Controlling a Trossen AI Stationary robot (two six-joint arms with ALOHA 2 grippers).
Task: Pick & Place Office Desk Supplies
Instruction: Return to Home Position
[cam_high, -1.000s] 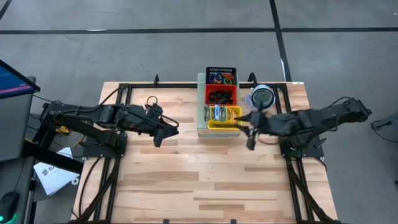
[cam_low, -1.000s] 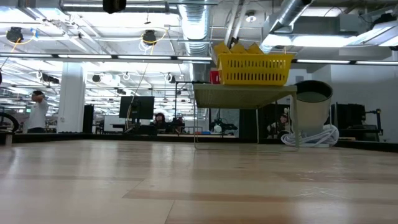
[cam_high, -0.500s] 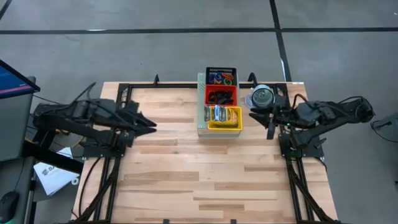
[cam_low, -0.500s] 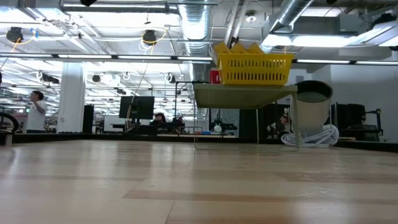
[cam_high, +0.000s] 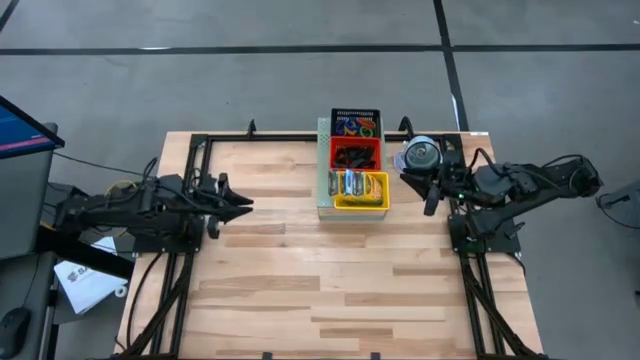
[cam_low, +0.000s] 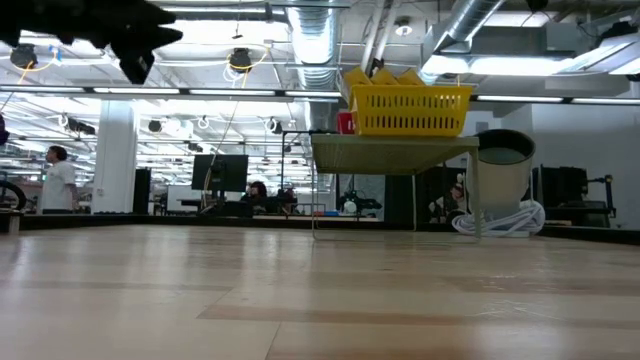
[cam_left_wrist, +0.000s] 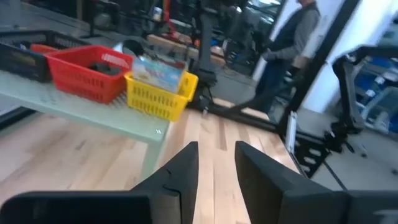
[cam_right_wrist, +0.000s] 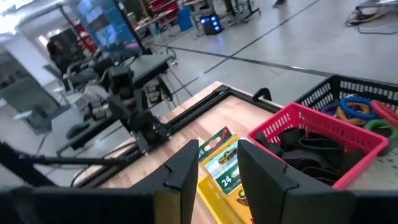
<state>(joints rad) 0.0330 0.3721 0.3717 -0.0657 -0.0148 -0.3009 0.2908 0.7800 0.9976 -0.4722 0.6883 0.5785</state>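
High view: yellow bin, red bin, black bin lined along shelf — supplies inside indistinct. Left hand, right hand flank shelf, narrow-gapped, empty.

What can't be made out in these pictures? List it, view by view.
Low view: the yellow bin hides the black bin and nearly all of the red bin.
High view: the dark items in the red bin are too small to name.
Left wrist view: the picture's edge cuts off the black bin; print on the packets is blurred.
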